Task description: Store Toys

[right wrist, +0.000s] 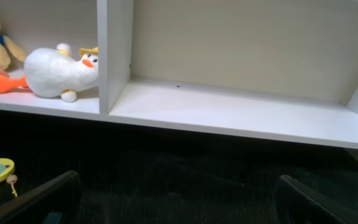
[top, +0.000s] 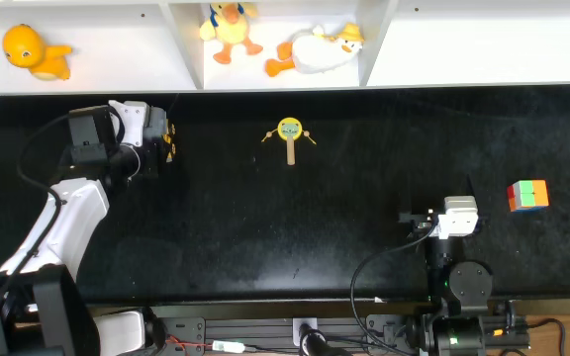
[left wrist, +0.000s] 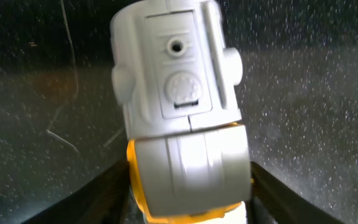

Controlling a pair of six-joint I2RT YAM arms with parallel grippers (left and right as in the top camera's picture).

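From above, the left arm [top: 72, 213] bends up the left side of the black counter [top: 265, 227]. The left claw [top: 139, 150] is clenched on a grey toy near the shelf [top: 191, 49]. The right arm [top: 458, 282] sits folded low on the right.

At the left wrist, the toy's long side runs straight out from between the fingers [left wrist: 101, 196], with its yellow band nearest them.

At the right wrist, the right claw [right wrist: 179, 202] is spread wide and faces the shelf.
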